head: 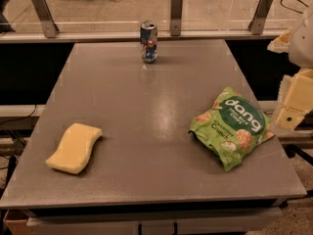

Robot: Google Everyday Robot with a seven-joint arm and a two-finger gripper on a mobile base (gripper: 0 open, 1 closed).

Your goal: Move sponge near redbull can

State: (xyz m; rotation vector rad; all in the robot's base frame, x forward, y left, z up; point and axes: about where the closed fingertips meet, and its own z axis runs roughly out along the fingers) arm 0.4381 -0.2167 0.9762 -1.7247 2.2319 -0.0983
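The pale yellow sponge [75, 148] lies flat on the grey table [146, 106] near its front left. The redbull can [148, 41] stands upright at the far middle of the table, well apart from the sponge. My gripper [293, 102] is at the right edge of the view, off the table's right side, with cream-yellow blocky fingers; it is far from both the sponge and the can and holds nothing that I can see.
A green snack bag [230, 127] lies on the right half of the table. A glass railing with metal posts [176, 12] runs behind the table's far edge. The table's front edge is close to the camera.
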